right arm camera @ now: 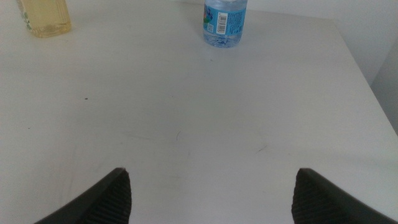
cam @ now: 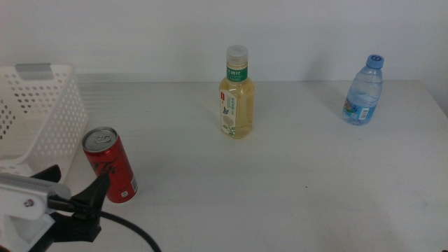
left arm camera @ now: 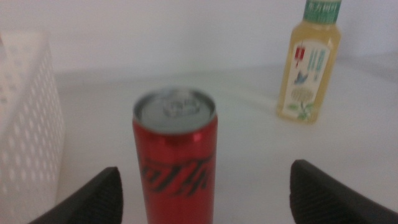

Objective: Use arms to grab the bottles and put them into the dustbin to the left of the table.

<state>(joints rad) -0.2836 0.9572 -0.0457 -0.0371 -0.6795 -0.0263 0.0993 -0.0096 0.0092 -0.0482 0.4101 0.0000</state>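
A red soda can (cam: 110, 164) stands upright on the white table (cam: 294, 175), just right of the dustbin (cam: 42, 112), a white perforated basket. My left gripper (cam: 79, 175) is open at the lower left, close to the can. In the left wrist view the can (left arm camera: 176, 162) stands just ahead of the open left gripper (left arm camera: 206, 169), untouched. Farther back at the centre stands the yellowish tea bottle (cam: 236, 94). The small water bottle (cam: 363, 91) with a blue cap stands at the far right. My right gripper (right arm camera: 211, 186) is open over bare table, out of the middle view.
The basket's wall (left arm camera: 28, 124) rises close beside the can. The right wrist view shows the water bottle (right arm camera: 225, 22) and the tea bottle's base (right arm camera: 43, 18) far ahead, with the table edge (right arm camera: 364, 81) to one side.
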